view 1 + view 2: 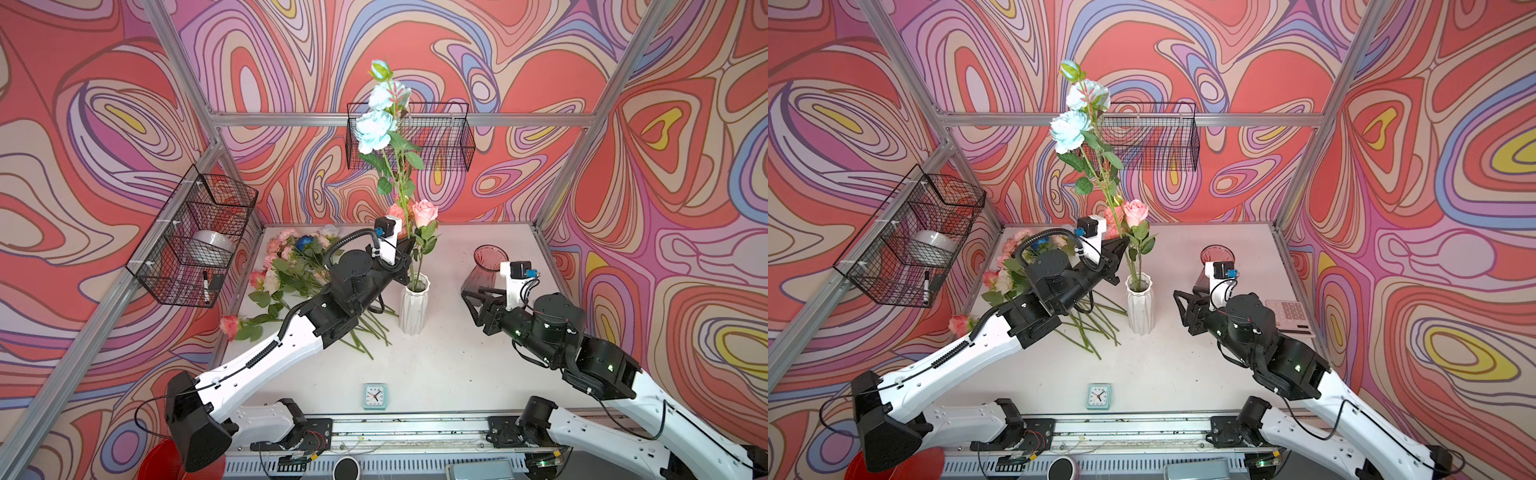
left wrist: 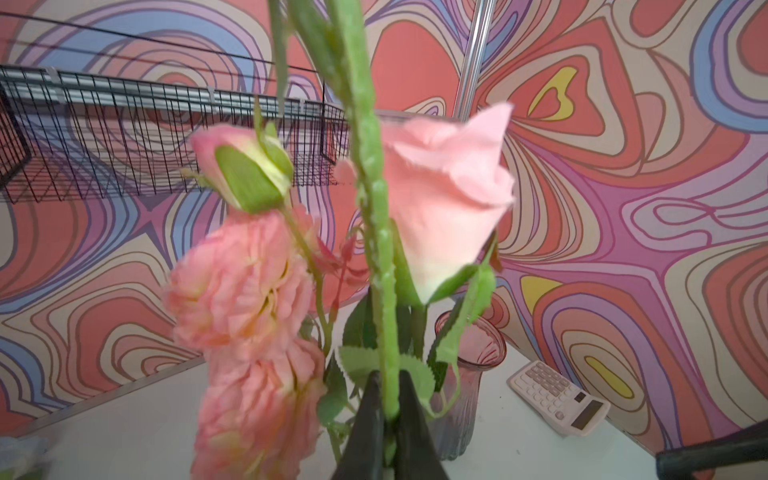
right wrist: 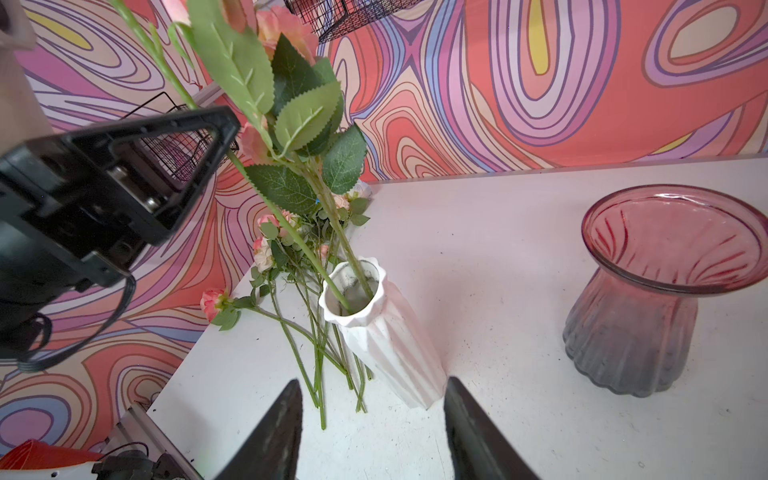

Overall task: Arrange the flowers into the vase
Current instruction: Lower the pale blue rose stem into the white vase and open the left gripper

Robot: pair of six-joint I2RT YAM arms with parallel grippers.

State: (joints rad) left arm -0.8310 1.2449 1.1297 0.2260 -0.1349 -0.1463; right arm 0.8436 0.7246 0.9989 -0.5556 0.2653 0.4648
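The left tool [image 2: 388,415] was pressed together on the thick green stem [image 2: 374,232] of a tall pale blue flower [image 1: 372,129], pinching it above the mouth of the white vase [image 1: 413,307]. That vase stood upright near the middle of the counter [image 1: 457,365]. The stem's foot was hidden inside the vase, and the blue blooms were cut off in the left wrist view. A pink rose [image 1: 424,212] stood in the same vase. The peach blooms [image 2: 241,291] beside it were blurred in the left wrist view and half hidden behind the wrist in both top views, so I could not tell where their stem ended.

The other flowers lay in a pile [image 1: 291,266] at ten o'clock from the white vase, largely covered by the left arm [image 1: 291,332]. A lone rose [image 1: 230,325] lay at eight o'clock by the counter's edge.

The right tool [image 3: 372,399] was spread and held nothing, at three o'clock from the white vase and apart from it. The glass vase [image 1: 484,266] stood at two o'clock, its lower part hidden by the right wrist in both top views. In a top view the calculator [image 1: 1291,316] was partly hidden behind the right arm [image 1: 1287,361]. A small clock [image 1: 375,395] sat at six o'clock.
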